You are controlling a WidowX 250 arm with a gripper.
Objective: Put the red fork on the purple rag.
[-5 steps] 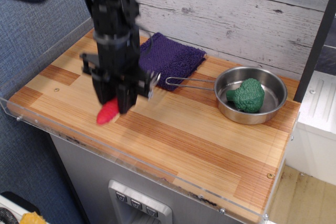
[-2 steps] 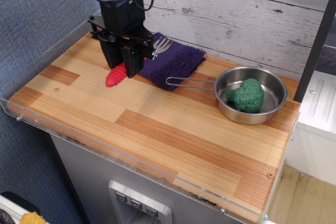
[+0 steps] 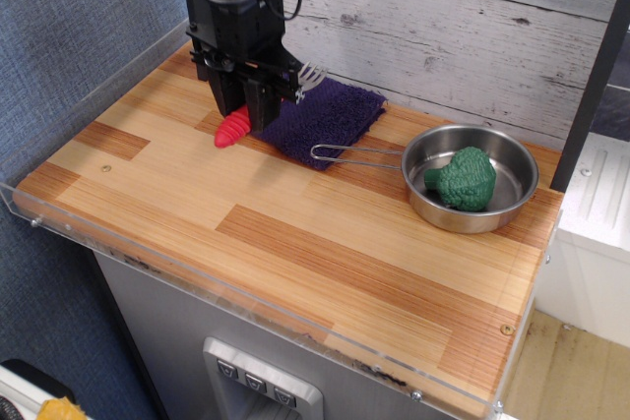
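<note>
The red fork [image 3: 236,128] hangs in my black gripper [image 3: 248,105], which is shut on its middle. Its ribbed red handle sticks out down to the left over the wood. Its silver tines [image 3: 311,76] point up to the right over the purple rag [image 3: 325,117]. The rag lies flat at the back of the wooden table, just right of the gripper. The fork is held above the rag's left edge and does not rest on it.
A steel pan [image 3: 472,182] with a thin wire handle [image 3: 354,152] sits right of the rag and holds a green broccoli toy [image 3: 463,178]. A clear plastic rim [image 3: 246,302] edges the wooden table [image 3: 295,233]. A plank wall stands behind.
My gripper has carried the fork from the table's front left toward the back right, up to the rag's left edge. The tines now reach over the rag.
</note>
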